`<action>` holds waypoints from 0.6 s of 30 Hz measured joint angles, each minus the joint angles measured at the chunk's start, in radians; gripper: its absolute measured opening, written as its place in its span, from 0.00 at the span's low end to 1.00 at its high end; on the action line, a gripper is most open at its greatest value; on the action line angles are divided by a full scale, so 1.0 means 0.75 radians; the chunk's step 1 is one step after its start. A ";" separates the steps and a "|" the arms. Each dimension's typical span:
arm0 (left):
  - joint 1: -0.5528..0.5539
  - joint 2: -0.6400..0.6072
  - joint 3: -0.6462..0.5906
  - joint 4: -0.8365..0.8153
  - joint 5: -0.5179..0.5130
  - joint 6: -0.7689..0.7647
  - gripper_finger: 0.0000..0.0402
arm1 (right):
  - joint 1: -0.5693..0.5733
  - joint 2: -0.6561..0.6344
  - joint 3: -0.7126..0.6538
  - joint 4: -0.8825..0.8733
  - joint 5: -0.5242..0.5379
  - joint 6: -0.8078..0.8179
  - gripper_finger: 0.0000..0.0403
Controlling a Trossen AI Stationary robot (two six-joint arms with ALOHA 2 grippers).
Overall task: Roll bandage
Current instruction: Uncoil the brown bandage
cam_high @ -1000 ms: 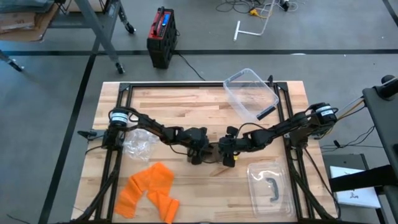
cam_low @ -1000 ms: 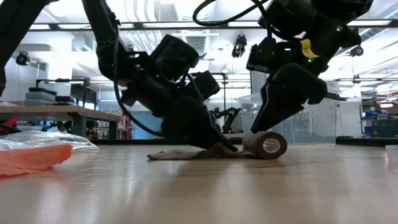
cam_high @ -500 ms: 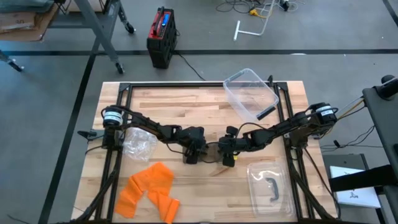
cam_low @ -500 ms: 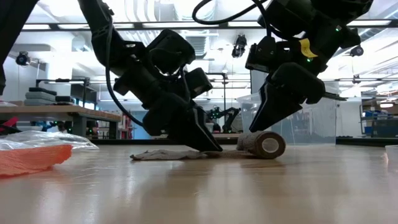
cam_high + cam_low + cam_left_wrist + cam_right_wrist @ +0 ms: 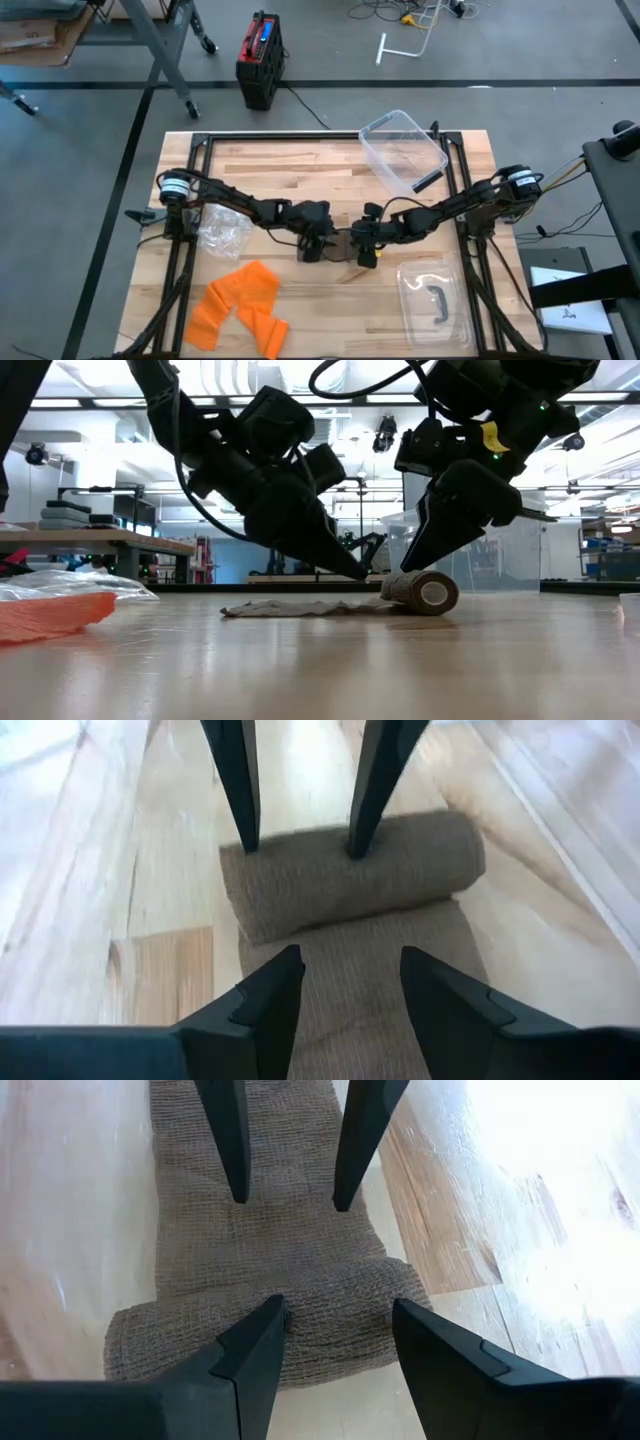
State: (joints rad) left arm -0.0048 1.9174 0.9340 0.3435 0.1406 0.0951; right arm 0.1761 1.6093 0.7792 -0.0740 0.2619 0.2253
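Observation:
A tan bandage lies mid-table: its rolled part (image 5: pixel 425 592) lies on its side on the wood, and its flat tail (image 5: pixel 300 607) runs from it toward the table's left. My right gripper (image 5: pixel 366 243) is open, with its tips on the roll (image 5: pixel 250 1340). My left gripper (image 5: pixel 315 244) is open and hovers just above the tail (image 5: pixel 350 1020), close beside the roll (image 5: pixel 350 870); in the low view its tips (image 5: pixel 365 572) are clear of the cloth. My right gripper rests both open fingertips (image 5: pixel 355 845) on the top of the roll (image 5: pixel 300 860), one beside the other along the roll's length. The fingers slant down from the table's right side. The roll lies on the table, its tail flat and slack.
An orange cloth (image 5: pixel 240 305) and a crumpled clear bag (image 5: pixel 222 230) lie at the near left. A clear tub (image 5: pixel 403 150) stands at the far right, and a clear lid with a dark handle (image 5: pixel 435 300) lies at the near right.
My left gripper has slid along the tail toward the table's left, drawing the tail's free end a little that way, then risen off the cloth and come back toward the roll. The right gripper and the roll have stayed put.

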 joint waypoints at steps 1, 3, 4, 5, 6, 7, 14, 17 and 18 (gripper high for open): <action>0.000 -0.001 0.000 0.008 0.000 -0.002 0.41 | 0.000 0.000 0.000 0.001 0.000 0.000 0.45; 0.000 0.001 0.000 0.026 0.000 -0.003 0.41 | 0.000 -0.001 0.000 0.001 0.001 0.001 0.45; 0.000 0.010 0.000 0.048 0.000 -0.004 0.41 | 0.000 -0.001 0.000 0.001 0.002 0.001 0.45; 0.000 0.016 0.000 0.066 0.000 -0.007 0.41 | 0.000 -0.001 0.000 0.002 0.005 0.002 0.45; 0.000 0.023 0.000 0.073 0.000 -0.010 0.40 | 0.001 -0.001 0.000 0.002 0.013 0.003 0.45; 0.000 0.033 -0.001 0.097 0.000 -0.012 0.40 | 0.001 -0.001 0.000 0.002 0.025 0.004 0.45; 0.000 0.091 0.000 0.206 0.000 -0.070 0.37 | -0.003 -0.001 0.000 0.003 0.036 0.035 0.45; 0.000 0.126 0.000 0.236 0.000 -0.070 0.36 | -0.003 -0.001 0.000 0.004 0.036 0.036 0.45; 0.000 0.136 0.000 0.240 0.000 -0.070 0.36 | -0.003 -0.001 0.000 0.004 0.036 0.035 0.45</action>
State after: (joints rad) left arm -0.0049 2.0198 0.9340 0.5236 0.1405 0.0424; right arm 0.1741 1.6085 0.7792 -0.0712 0.2890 0.2519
